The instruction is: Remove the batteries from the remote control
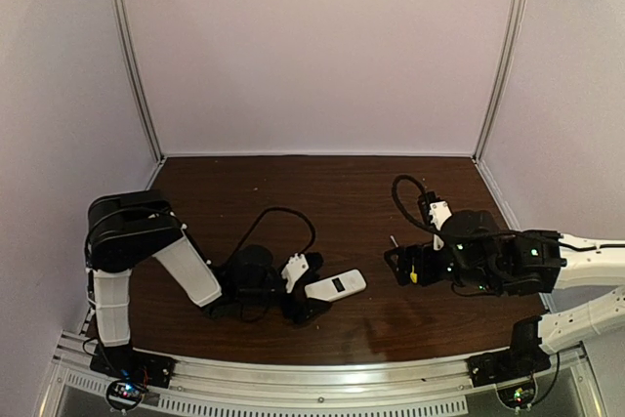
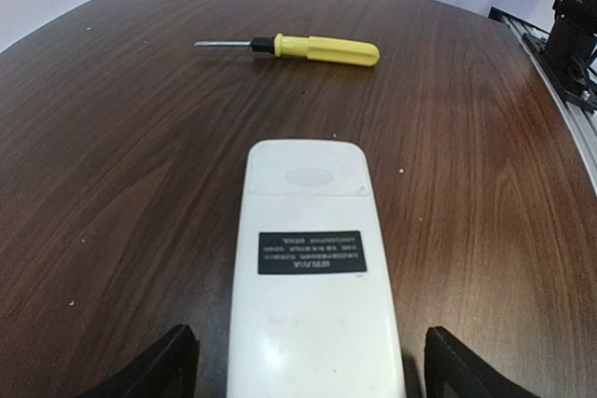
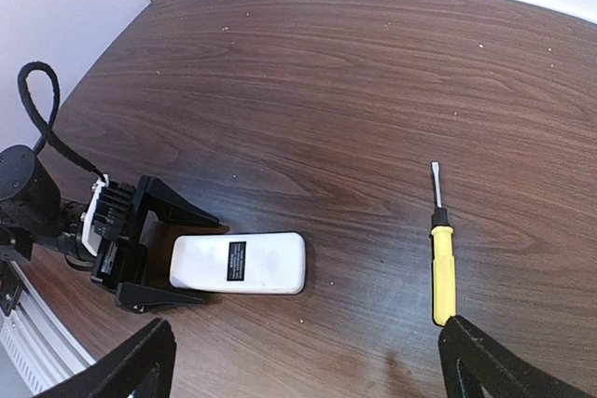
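Wooden table (image 1: 342, 192) bears the remote control (image 2: 312, 230), left end effector (image 2: 308, 342) spread around it.

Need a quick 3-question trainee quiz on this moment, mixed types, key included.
1. True or false: the remote control lies with its button side up.
2. Where is the yellow-handled screwdriver? A) clamped between fingers; B) lying free on the table; C) tucked under the remote control.
3. Short answer: what does the left gripper straddle, and is it open or shut?

Key:
1. False. The plain white back with a dark label faces up; no batteries show.
2. B.
3. The remote control. The gripper is open, and the left wrist view shows a gap on each side.
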`<state>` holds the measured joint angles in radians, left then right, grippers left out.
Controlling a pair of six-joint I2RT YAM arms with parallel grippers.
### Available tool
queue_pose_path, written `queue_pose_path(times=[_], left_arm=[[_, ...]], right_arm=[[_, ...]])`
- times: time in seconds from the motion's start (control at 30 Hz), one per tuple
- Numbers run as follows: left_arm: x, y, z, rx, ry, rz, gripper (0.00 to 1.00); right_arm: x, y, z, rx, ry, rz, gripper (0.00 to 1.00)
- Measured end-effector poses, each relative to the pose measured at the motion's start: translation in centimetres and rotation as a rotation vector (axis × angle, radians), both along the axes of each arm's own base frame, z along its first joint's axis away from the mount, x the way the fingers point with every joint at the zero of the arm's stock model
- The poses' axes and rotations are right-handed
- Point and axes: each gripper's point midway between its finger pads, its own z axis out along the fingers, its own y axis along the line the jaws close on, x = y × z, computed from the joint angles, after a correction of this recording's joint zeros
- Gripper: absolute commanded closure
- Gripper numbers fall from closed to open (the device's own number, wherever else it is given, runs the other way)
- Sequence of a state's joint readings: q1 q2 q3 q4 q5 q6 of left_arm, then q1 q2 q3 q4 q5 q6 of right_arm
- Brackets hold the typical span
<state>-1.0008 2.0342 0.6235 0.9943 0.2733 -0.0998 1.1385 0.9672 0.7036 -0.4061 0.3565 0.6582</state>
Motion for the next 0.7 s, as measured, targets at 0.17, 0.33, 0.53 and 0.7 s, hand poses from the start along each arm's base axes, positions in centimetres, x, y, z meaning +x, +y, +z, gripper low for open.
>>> queue_pose_path(times=[0.17, 0.33, 0.53, 0.7], left_arm=[[0.3, -0.8, -0.2, -0.001, -0.015, -0.001, 0.18], [0.7, -1.2, -0.2, 0.0, -0.031, 0.005, 0.23], [1.0, -1.4, -0.3, 0.009, -0.048, 0.008, 0.27], [1.1, -1.5, -0.4, 0.021, -0.064, -0.002, 0.38]], right_arm=[[0.0, 0.0, -0.1, -0.003, 0.001, 0.0, 0.0], [0.0, 0.0, -0.1, -0.003, 0.001, 0.001, 0.0], [0.0, 0.1, 0.0, 0.003, -0.002, 0.001, 0.0], [0.0, 0.1, 0.0, 0.004, -0.002, 0.001, 0.0]])
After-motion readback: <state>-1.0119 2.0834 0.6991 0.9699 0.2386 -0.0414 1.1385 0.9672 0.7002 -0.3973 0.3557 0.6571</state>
